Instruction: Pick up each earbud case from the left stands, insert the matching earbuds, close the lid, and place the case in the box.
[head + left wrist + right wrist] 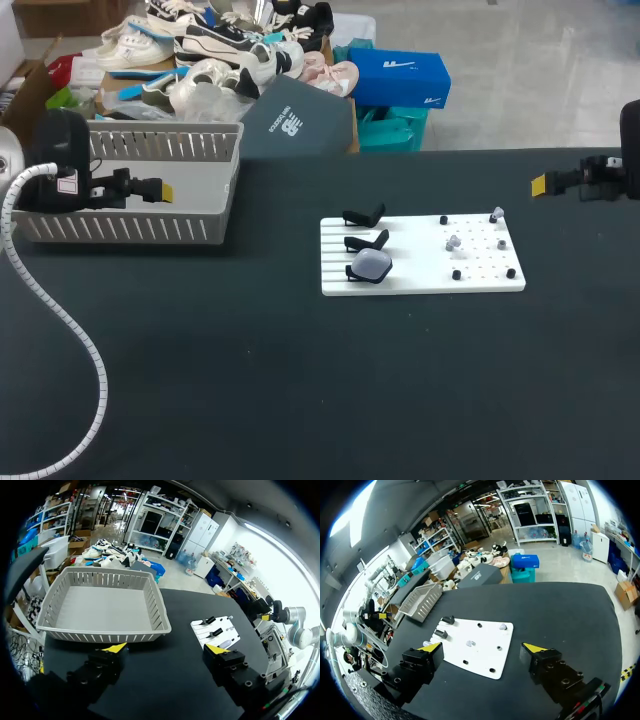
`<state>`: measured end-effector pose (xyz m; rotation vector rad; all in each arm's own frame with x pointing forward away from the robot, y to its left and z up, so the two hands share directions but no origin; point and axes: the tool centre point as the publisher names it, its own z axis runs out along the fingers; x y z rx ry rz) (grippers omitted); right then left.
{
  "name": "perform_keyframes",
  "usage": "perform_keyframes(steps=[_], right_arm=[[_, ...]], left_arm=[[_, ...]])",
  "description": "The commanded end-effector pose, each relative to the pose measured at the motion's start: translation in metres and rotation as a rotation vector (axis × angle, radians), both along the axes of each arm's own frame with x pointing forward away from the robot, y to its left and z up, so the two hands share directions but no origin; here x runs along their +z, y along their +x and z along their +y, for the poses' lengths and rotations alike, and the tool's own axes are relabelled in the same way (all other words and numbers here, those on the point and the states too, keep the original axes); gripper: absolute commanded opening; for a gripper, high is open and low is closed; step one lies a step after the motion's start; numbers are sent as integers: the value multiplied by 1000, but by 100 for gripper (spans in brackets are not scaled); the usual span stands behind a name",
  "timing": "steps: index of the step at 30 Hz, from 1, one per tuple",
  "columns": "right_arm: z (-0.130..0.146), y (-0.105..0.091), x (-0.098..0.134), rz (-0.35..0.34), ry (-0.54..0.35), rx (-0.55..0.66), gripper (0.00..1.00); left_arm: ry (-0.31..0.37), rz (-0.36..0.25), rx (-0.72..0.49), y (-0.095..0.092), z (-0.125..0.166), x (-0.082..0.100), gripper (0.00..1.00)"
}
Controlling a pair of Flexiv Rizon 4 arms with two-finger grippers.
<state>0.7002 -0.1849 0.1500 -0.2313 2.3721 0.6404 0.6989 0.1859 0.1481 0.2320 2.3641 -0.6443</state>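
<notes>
1. One earbud case (371, 264) sat on the nearest of the three black stands (364, 216), at the near left corner of the white board (420, 283), which lay in the middle of the surface (300, 390). The two stands behind it were bare.
2. The left gripper (167, 650) was at the far left of the surface, with the gray box (120, 229) just ahead of its fingers. The fingers were wide and held nothing. The case lay well apart, to its right.
3. The right gripper (482, 647) was at the right edge, fingers also wide and empty. The case lay to its left, past the board's right half.
4. In my judgement, neither arm was clearly nearer. The long axis of the case seemed to run left to right, but I could not be sure.
5. The box was empty. Small earbuds (452, 241) stood on the board's right half.
</notes>
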Motion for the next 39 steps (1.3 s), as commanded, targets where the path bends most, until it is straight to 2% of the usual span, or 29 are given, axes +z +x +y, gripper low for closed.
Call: perform_keyframes(steps=[1, 9, 10, 19, 24, 29, 35, 39], right_arm=[[0, 0, 0, 0, -1, 0, 100], [0, 0, 0, 0, -1, 0, 100], [0, 0, 0, 0, -1, 0, 100], [0, 0, 0, 0, -1, 0, 100], [0, 0, 0, 0, -1, 0, 100], [0, 0, 0, 0, -1, 0, 100], [0, 0, 0, 0, -1, 0, 100], [0, 0, 0, 0, -1, 0, 100]], left_arm=[[1, 1, 1, 0, 0, 0, 100], [1, 1, 1, 0, 0, 0, 100], [-18, -2, -43, -1, -5, 2, 100], [-17, -192, -333, -16, -39, 2, 100], [-23, -297, -511, -32, -57, 0, 100], [-69, -368, -705, -48, -74, -4, 100], [-64, -470, -933, -66, -97, -12, 100], [-25, -523, -1038, -75, -114, -21, 100]])
